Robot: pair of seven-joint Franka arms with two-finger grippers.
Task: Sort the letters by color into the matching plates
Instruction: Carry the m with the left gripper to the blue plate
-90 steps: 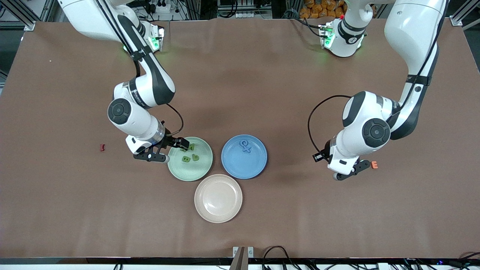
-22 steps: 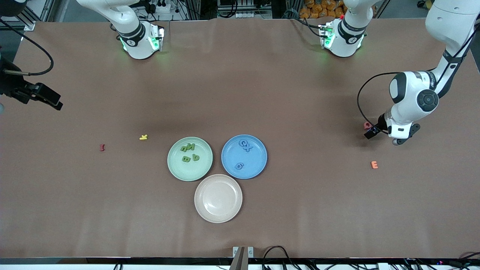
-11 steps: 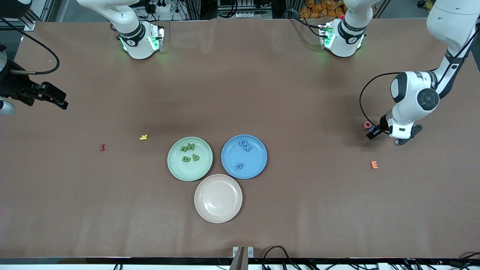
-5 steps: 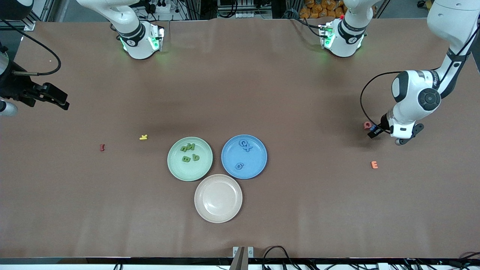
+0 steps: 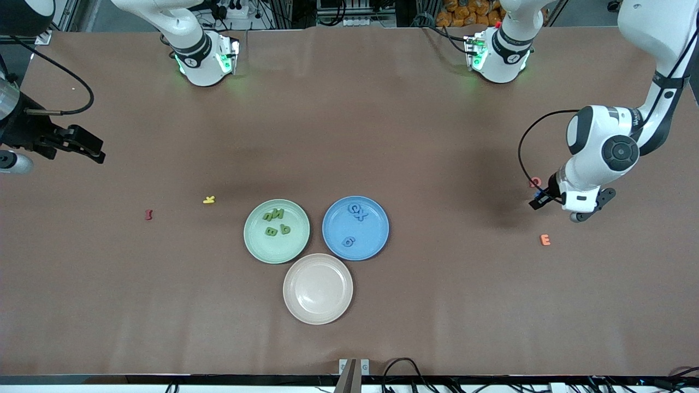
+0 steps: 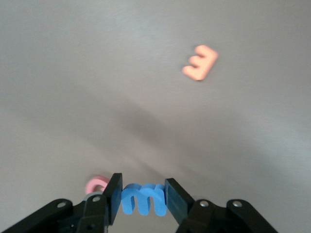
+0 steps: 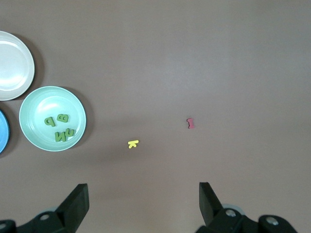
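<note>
Table (image 5: pixel 349 136): brown matte cover, fills nearly the whole frame, faint creases running across it.
White speck (image 5: pixel 73 89): tiny, on the cover in the upper part of the frame, toward the right arm's end.
Orange heap (image 5: pixel 469 12): at the top edge, just off the table.
Power strip (image 5: pixel 355 22): top centre, pale.
Metal bracket (image 5: pixel 354 367): bottom centre, at the table's edge.
Black cables (image 5: pixel 404 364): looping along the bottom edge, beside the bracket.

Yellow letter (image 7: pixel 133 143) between green plate (image 7: pixel 29 133) and red letter (image 7: pixel 191 123)
</note>
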